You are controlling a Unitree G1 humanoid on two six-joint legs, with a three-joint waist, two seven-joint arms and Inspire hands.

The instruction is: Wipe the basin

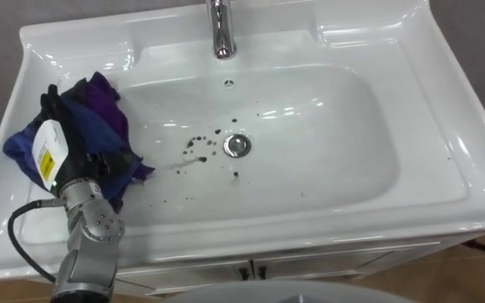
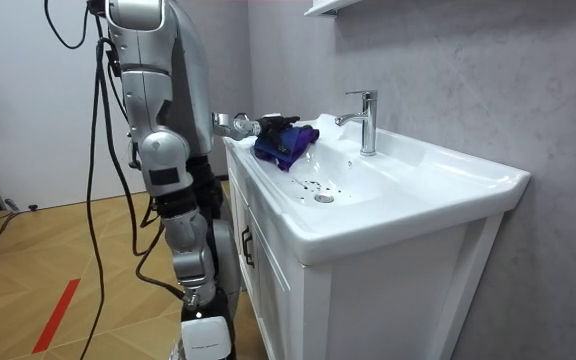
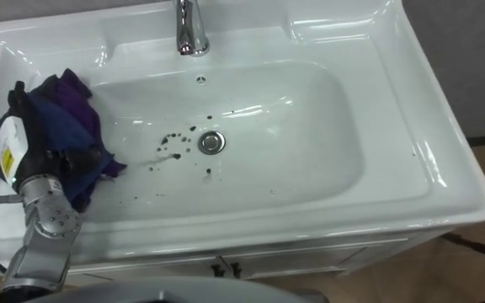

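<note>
Left eye view: one left hand (image 1: 55, 151) touches one blue-purple cloth (image 1: 101, 114) on one basin (image 1: 335, 160).

Bright, even light from overhead. Glare streaks on the basin (image 1: 445, 160) rim left & right of the tap (image 1: 220, 29) (its chrome glints too); shadows v. soft below the tap.

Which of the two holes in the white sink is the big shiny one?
The round metal drain at the bottom of the white basin; the small overflow hole sits higher, below the chrome tap.
</note>
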